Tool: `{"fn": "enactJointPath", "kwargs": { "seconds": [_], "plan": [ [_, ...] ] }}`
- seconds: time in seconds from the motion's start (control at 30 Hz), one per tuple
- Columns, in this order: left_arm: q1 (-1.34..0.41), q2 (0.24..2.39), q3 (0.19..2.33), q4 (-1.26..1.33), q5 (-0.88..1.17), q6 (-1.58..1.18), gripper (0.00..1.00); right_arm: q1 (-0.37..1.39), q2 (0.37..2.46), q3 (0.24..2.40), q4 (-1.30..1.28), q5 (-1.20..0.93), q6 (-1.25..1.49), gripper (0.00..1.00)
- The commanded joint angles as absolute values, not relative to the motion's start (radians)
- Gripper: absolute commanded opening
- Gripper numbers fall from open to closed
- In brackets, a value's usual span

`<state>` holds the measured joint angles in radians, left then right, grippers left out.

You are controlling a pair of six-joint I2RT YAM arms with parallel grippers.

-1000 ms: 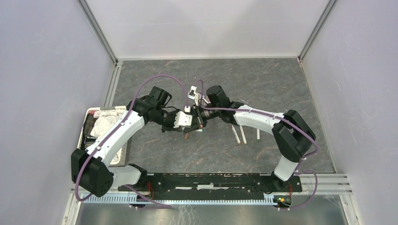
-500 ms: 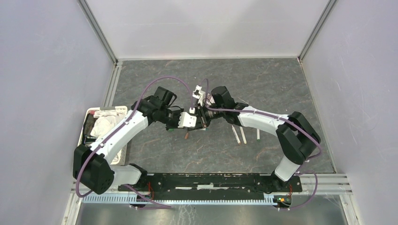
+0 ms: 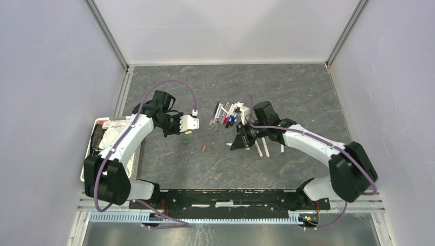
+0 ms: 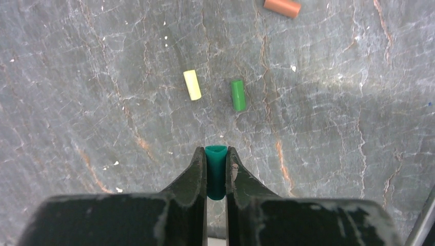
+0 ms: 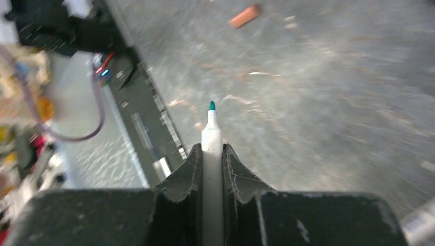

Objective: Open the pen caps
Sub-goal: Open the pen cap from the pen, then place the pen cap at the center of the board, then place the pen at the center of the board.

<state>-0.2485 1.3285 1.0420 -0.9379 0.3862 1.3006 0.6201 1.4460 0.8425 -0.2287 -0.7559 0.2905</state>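
My left gripper (image 4: 216,154) is shut on a teal pen cap (image 4: 216,164) and holds it over the floor. A yellow cap (image 4: 192,84) and a green cap (image 4: 237,95) lie just ahead of it, and a brown cap (image 4: 282,7) lies farther off. My right gripper (image 5: 211,151) is shut on a white pen (image 5: 212,128) whose teal tip is bare. In the top view the left gripper (image 3: 182,129) is left of centre and the right gripper (image 3: 237,142) is right of centre, well apart. A pile of capped pens (image 3: 225,114) lies between them, farther back.
Uncapped white pens (image 3: 261,147) lie on the floor by the right arm. The brown cap (image 3: 204,148) and the green cap (image 3: 183,141) lie between the grippers. A white tray (image 3: 97,122) with cloth stands at the left edge.
The grippers were together at the centre. They have pulled apart: the left went left with the teal cap, the right went right and nearer with the uncapped pen.
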Motion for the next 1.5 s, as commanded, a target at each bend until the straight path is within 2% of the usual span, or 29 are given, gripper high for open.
{"fn": "enactJointPath", "kwargs": {
  "seconds": [0.0,0.2,0.37,0.47,0.57,0.93,1.23,1.3,1.33,1.37,1.4,1.43,1.47],
  "plan": [
    [-0.236,1.367,1.013,-0.846,0.501,1.195,0.02,0.577,1.296,0.824,-0.237,-0.472,0.259,0.00],
    [-0.235,1.432,0.937,-0.665,0.500,1.061,0.04,0.525,1.153,0.707,-0.215,-0.105,0.315,0.00],
    [-0.239,1.471,0.889,-0.565,0.472,1.022,0.16,0.500,1.091,0.640,-0.185,0.081,0.338,0.00],
    [-0.239,1.487,0.880,-0.539,0.465,1.009,0.25,0.477,1.110,0.634,-0.184,0.100,0.329,0.00],
    [-0.239,1.496,0.877,-0.530,0.464,1.000,0.29,0.464,1.136,0.626,-0.168,0.120,0.322,0.00],
    [-0.239,1.498,0.912,-0.561,0.449,0.980,0.33,0.444,1.222,0.565,-0.026,0.171,0.312,0.00],
    [-0.219,1.470,1.153,-0.728,0.528,0.787,0.35,0.437,1.273,0.542,0.032,0.234,0.298,0.00],
    [-0.216,1.452,1.194,-0.749,0.527,0.744,0.42,0.434,1.276,0.523,0.047,0.238,0.296,0.00],
    [-0.216,1.444,1.218,-0.757,0.521,0.723,0.54,0.435,1.281,0.516,0.049,0.236,0.295,0.00],
    [-0.215,1.438,1.231,-0.767,0.515,0.705,0.59,0.435,1.286,0.512,0.049,0.237,0.295,0.00],
    [-0.215,1.432,1.257,-0.776,0.507,0.684,0.75,0.435,1.294,0.504,0.053,0.236,0.299,0.01],
    [-0.213,1.429,1.276,-0.791,0.502,0.670,0.84,0.435,1.297,0.496,0.055,0.239,0.302,0.02],
    [-0.212,1.427,1.296,-0.803,0.497,0.655,0.88,0.436,1.301,0.489,0.059,0.238,0.304,0.04]
  ]
}}
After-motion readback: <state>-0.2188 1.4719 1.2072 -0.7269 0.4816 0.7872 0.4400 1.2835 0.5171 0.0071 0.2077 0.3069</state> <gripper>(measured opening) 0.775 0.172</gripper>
